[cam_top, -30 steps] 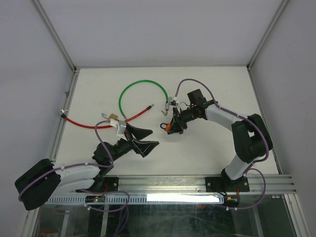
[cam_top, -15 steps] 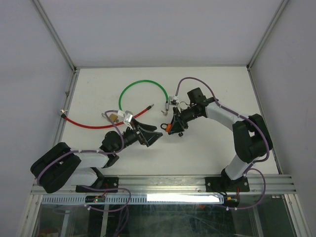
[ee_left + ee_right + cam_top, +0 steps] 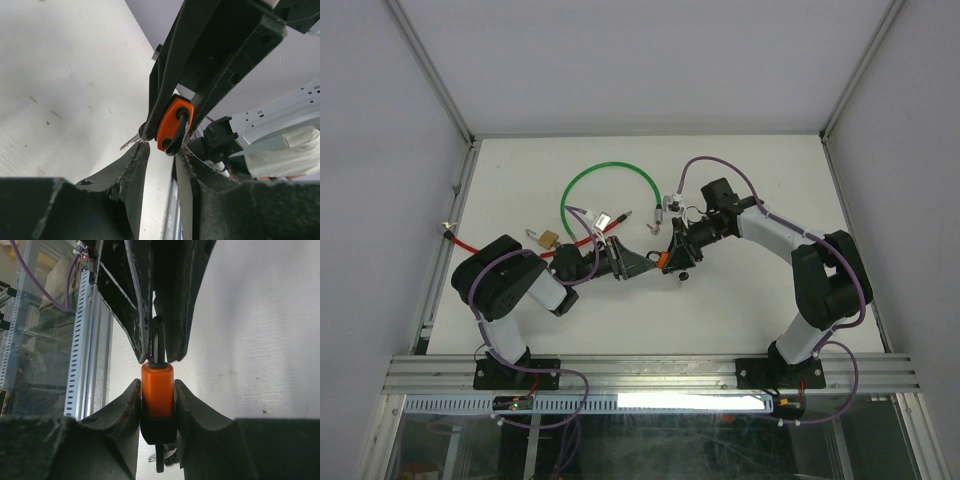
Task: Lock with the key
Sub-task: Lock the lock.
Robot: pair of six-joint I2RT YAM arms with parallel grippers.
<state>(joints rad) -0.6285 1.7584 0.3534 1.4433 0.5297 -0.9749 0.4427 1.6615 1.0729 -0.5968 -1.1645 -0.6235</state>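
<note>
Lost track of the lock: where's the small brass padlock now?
Top view: the small brass padlock lies left of centre on the white table, beside the red cable, near the green cable loop.

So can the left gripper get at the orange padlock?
Likely yes: the left gripper flanks the black loop of the orange padlock, and that loop sticks out clear of the right gripper.

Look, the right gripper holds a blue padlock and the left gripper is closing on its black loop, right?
Not blue: the padlock is orange, as the right wrist view shows. The right gripper holds it and the left gripper is closing on its black loop.
</note>
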